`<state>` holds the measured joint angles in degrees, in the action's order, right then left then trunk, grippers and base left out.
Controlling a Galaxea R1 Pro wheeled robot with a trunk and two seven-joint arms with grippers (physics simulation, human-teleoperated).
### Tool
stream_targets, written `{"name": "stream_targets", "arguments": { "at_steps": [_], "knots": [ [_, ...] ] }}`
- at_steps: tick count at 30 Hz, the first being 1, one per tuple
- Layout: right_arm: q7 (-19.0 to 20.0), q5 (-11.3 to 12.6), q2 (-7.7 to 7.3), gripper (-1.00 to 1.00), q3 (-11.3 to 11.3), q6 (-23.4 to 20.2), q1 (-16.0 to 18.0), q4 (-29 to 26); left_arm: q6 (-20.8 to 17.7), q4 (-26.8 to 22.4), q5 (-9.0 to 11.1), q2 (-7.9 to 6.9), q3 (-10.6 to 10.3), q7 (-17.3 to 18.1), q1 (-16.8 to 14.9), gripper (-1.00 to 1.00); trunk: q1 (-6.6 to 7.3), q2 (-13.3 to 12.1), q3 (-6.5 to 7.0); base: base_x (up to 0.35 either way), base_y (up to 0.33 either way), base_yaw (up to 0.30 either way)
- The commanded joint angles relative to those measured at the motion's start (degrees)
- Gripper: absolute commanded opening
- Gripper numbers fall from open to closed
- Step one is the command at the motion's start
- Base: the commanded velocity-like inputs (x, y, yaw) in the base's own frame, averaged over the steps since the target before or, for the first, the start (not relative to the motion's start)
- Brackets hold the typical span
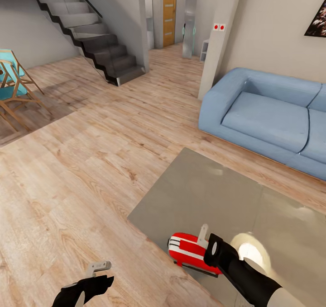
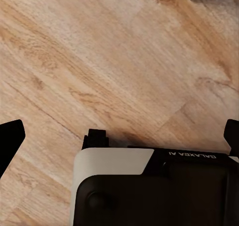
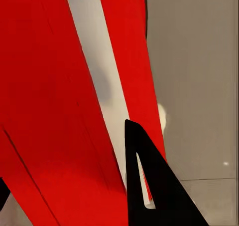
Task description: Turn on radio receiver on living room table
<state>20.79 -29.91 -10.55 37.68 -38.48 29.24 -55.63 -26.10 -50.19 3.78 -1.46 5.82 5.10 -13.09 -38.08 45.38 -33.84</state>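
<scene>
While lying flat, radio receiver (image 1: pixel 189 249) long axis runs near table (image 1: pixel 213 194) edge.

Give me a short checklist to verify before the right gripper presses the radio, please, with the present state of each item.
1. Radio receiver lies on the table, near its front edge: ok.
2. Right gripper is over the radio, whose red body shows close in the right wrist view: ok.
3. Fingertip touching the radio: cannot tell.
4. Power button located: cannot tell, none is visible.
5. Left gripper is apart from the table, above the wood floor: ok.
6. Radio already on: cannot tell.
</scene>
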Motion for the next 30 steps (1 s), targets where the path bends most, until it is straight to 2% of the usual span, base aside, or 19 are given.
{"name": "stream_targets", "arguments": {
  "at_steps": [1, 11, 12, 13, 16, 18, 30],
  "knots": [
    [-0.1, 0.1, 0.01, -1.00, 0.0, 0.0, 0.0, 0.0, 0.0, 0.0, 0.0, -0.01, 0.0, 0.0, 0.0, 1.00, 0.00, 0.0, 0.00, 0.000, 0.000, 0.000],
    [-0.8, 0.1, 0.01, -1.00, 0.0, 0.0, 0.0, 0.0, 0.0, 0.0, 0.0, 0.03, 0.0, 0.0, 0.0, 1.00, 0.00, 0.0, 0.00, 0.000, 0.000, 0.000],
    [-0.2, -0.4, -2.43, -1.00, -9.5, -11.7, -0.1, -27.7, 0.0, -0.3, 0.0, 0.06, 0.0, 0.0, 0.0, 1.00, 0.00, 0.0, 0.00, 0.000, 0.000, 0.000],
    [0.1, -0.4, -2.75, -1.00, -9.7, -14.3, -0.1, -29.9, 0.0, -0.3, 0.0, 0.06, 0.0, 0.0, 0.0, 1.00, 0.00, 0.0, 0.00, 0.000, 0.000, 0.000],
    [0.7, -0.4, -3.15, -1.00, -10.1, -17.9, -0.1, -32.9, 0.0, -0.3, 0.0, 0.06, 0.0, 0.0, 0.0, 1.00, 0.00, 0.0, 0.00, 0.000, 0.000, 0.000],
    [0.9, -0.4, -3.24, -1.00, -10.3, -18.8, -0.1, -33.6, 0.0, -0.3, 0.0, 0.06, 0.0, 0.0, 0.0, 1.00, 0.00, 0.0, 0.00, 0.000, 0.000, 0.000],
    [1.2, 0.0, -3.10, -1.00, -10.5, -19.7, -0.1, -34.3, 0.0, -0.3, 0.1, 0.06, 0.0, 0.0, 0.0, 1.00, 0.00, 0.0, 0.00, 0.000, 0.000, 0.000]
  ]
}}
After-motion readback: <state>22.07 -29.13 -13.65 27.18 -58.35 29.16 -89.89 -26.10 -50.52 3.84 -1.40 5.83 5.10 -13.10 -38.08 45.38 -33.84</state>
